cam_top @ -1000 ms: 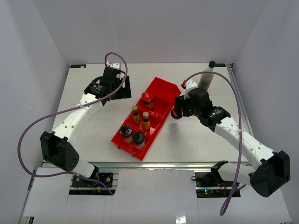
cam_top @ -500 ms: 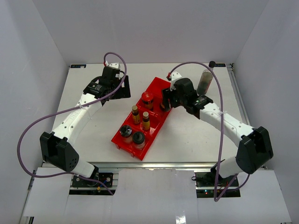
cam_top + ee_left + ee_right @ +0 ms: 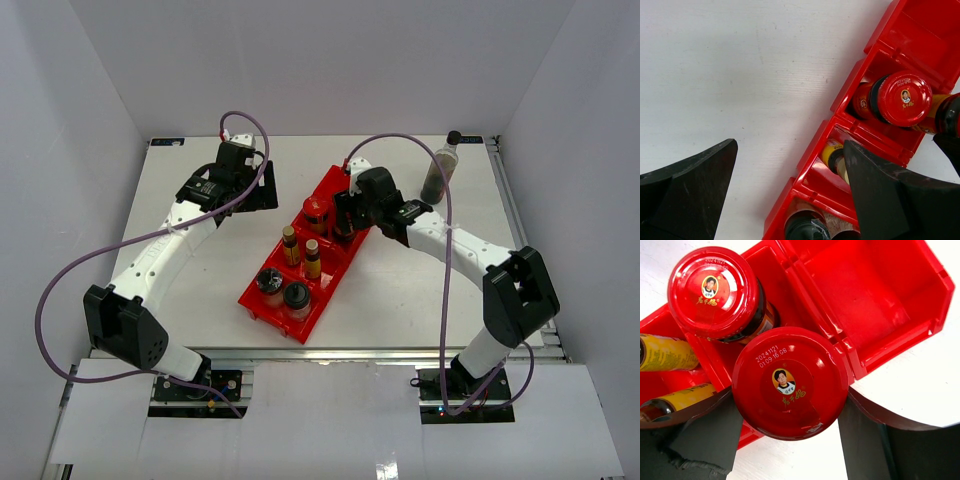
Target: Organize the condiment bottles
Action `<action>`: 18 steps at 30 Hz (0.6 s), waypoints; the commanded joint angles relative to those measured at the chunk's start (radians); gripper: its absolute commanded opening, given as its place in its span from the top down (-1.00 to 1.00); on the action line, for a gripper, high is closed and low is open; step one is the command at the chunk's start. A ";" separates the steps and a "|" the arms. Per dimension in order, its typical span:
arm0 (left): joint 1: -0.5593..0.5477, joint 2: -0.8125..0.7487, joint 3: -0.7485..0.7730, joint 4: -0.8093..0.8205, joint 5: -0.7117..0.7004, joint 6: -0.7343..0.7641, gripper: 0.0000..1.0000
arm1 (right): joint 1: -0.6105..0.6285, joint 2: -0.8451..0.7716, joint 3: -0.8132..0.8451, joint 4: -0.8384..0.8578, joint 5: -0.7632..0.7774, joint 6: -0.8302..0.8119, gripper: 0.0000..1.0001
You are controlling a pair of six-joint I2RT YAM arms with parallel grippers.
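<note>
Above the bin (image 3: pixel 880 295), the right hand (image 3: pixel 345 217) has brought its red-lidded jar (image 3: pixel 790 382).

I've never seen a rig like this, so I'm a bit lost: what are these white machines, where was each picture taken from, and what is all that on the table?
These are two white robot arms bolted at the table's near edge, each ending in a two-finger gripper. The wide picture comes from a fixed camera above and behind them. The two close-ups come from small cameras on the wrists.

On the white table lies a long red plastic bin. It holds a squat red-lidded jar, two slim yellow-labelled bottles and two short black-lidded jars. A taller black-capped bottle of dark liquid stands apart on the table, far right.

The right gripper is shut on a second red-lidded jar, holding it at the bin beside the first. The left gripper is open and holds nothing.
</note>
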 commanded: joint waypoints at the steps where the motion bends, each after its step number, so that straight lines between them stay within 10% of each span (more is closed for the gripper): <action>1: 0.013 -0.042 0.047 0.000 -0.014 0.008 -0.96 | 0.008 -0.009 0.051 0.202 -0.007 -0.011 0.81; 18: 0.015 -0.050 0.043 0.024 0.010 0.019 -0.96 | 0.022 0.069 0.064 0.182 0.037 -0.012 -0.16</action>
